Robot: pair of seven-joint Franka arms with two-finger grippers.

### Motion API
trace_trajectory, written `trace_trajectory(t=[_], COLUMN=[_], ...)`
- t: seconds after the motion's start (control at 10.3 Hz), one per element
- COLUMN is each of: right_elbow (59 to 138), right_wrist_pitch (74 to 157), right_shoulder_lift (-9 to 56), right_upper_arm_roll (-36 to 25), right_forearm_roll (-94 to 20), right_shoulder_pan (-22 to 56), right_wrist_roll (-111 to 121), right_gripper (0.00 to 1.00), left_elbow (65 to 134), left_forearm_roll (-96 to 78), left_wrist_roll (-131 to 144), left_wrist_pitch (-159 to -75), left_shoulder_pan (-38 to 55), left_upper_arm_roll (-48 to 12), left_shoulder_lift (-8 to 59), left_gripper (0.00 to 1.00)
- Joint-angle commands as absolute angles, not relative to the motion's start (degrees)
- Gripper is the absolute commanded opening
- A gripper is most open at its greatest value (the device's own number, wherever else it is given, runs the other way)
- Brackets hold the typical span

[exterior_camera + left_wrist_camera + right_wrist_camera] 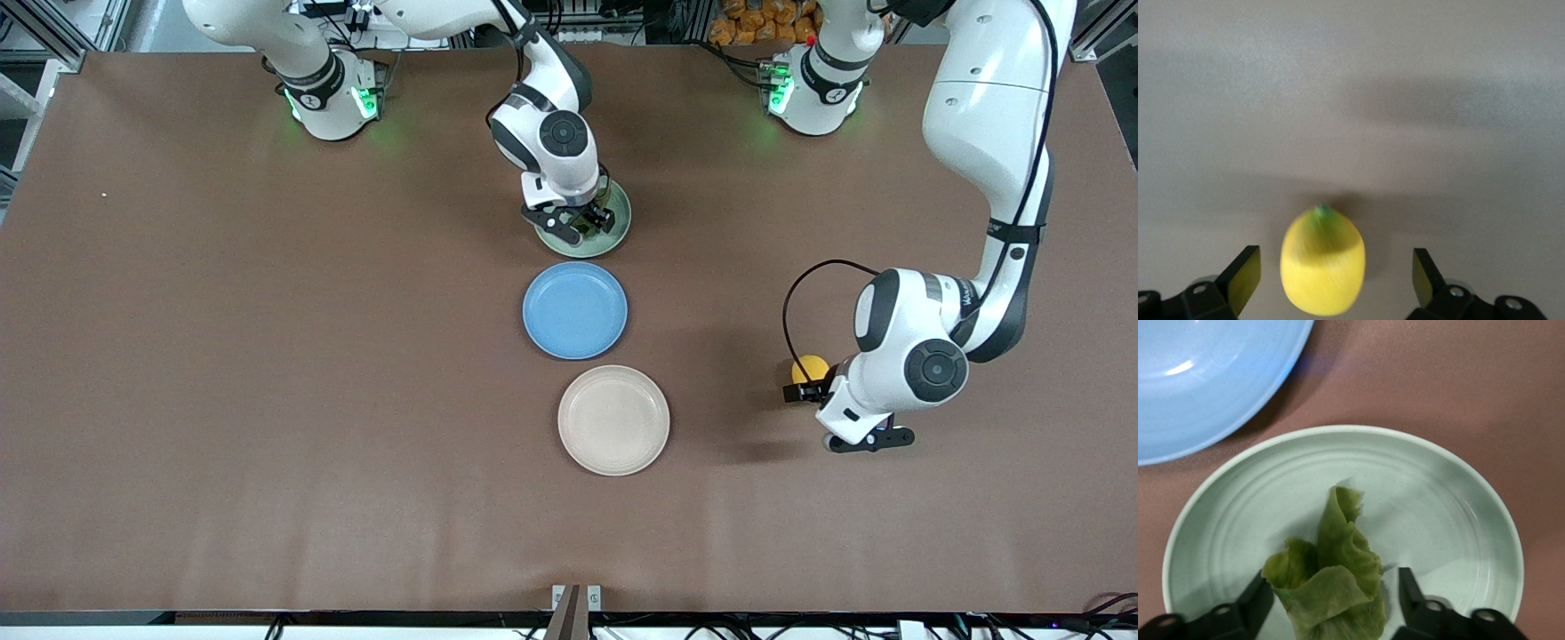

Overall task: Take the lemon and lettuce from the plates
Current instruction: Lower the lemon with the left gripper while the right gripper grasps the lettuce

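The lemon (810, 368) is seen lying on the bare table (267, 356), toward the left arm's end and well apart from the beige plate (613, 420); the left hand (1331, 280) is held above it, its fingers (1245, 277) spread with a gap on each side of the fruit, so that nothing is gripped. The lettuce (1331, 577) is seen lying on the mint green plate (1451, 520), which is placed farthest from the front camera in the row of three plates; the blue plate (575, 309) is placed between the mint green one and the beige one. The right hand (1335, 600) is lowered over the mint green plate; its fingers (1258, 603) are parted on either side of the leaf, close against its edges, without the leaf being visibly pinched.
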State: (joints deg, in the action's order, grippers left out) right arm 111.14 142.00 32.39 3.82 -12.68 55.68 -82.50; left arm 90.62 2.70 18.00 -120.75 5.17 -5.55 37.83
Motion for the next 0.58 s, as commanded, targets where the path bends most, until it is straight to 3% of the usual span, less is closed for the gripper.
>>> trace_trajectory(t=[0.0, 0.1, 0.29, 0.48], right_elbow=[110.5, 110.5, 109.8, 105.3], right_wrist_pitch=[141.6, 141.6, 141.2, 130.8], right_shoulder_lift=[32.6, 32.6, 32.3, 32.1], right_upper_arm_roll=[3.3, 3.3, 3.2, 3.2], right_forearm_roll=[-13.1, -13.1, -13.1, -13.1], right_shoulder_pan=[55.7, 55.7, 55.5, 53.4], right_wrist_roll=[-81.9, -82.1, -82.0, -81.8], right_gripper=[0.05, 0.00, 0.00, 0.00], left_elbow=[93.3, 94.3, 98.6, 106.9], left_forearm_roll=[1.6, 1.7, 1.5, 1.1], left_wrist_roll=[18.3, 18.3, 18.4, 18.5], left_wrist_pitch=[-120.6, -121.0, -122.3, -129.5], left_shoulder_pan=[4.4, 3.7, 3.1, 1.5], left_upper_arm_roll=[-6.0, -6.0, -6.0, -6.2], left_shoulder_lift=[35.8, 35.1, 31.8, 27.4], left_gripper=[1.00, 1.00, 1.00, 1.00])
